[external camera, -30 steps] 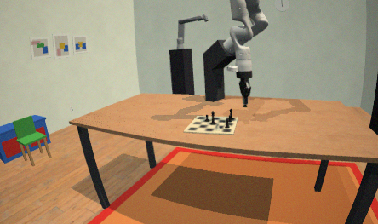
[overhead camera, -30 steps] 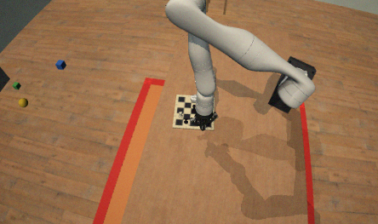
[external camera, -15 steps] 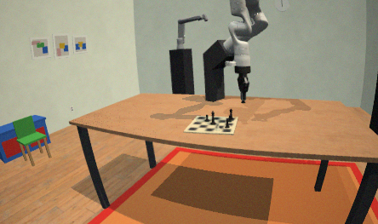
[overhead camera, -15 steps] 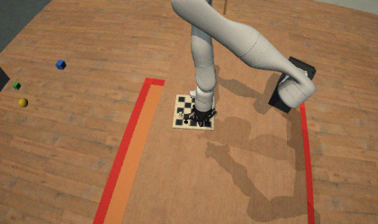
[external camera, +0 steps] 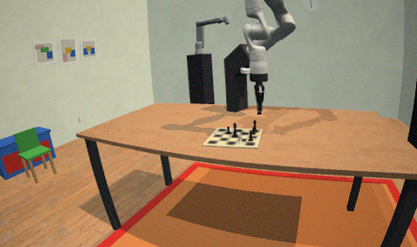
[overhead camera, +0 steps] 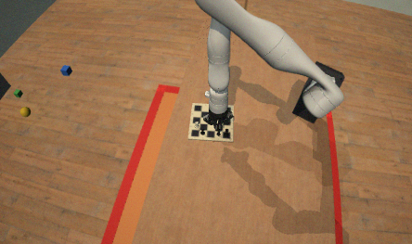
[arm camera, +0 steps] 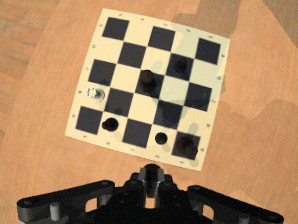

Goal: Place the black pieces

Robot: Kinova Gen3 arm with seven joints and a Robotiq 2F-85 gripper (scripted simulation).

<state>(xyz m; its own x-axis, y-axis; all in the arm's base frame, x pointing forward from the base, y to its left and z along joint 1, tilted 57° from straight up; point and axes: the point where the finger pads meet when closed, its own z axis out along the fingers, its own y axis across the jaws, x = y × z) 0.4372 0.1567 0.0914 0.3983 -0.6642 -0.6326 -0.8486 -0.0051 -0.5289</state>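
Note:
My gripper [overhead camera: 217, 121] [external camera: 258, 107] [arm camera: 151, 178] is shut on a small black piece [external camera: 259, 111] [arm camera: 152, 177] and holds it high above the near-right part of the chessboard [overhead camera: 191, 134] [external camera: 211, 143] [arm camera: 139, 31]. I cannot tell whether the piece is the pawn or the knight. On the board stand several black pieces, among them a tall one [arm camera: 149, 83] [external camera: 234, 129] near the middle and two small ones [arm camera: 109, 124] [arm camera: 161, 137] in the near row. A small white piece [arm camera: 96, 92] stands at the left edge. No piece shows beside the board in the wrist view.
The board lies on a wooden table [external camera: 329, 141] [overhead camera: 186, 195]. The arm's black base block [overhead camera: 325, 90] and a second dark pedestal [external camera: 201, 77] stand at the table's far side. Small coloured blocks [overhead camera: 66, 70] lie on the floor far to the left.

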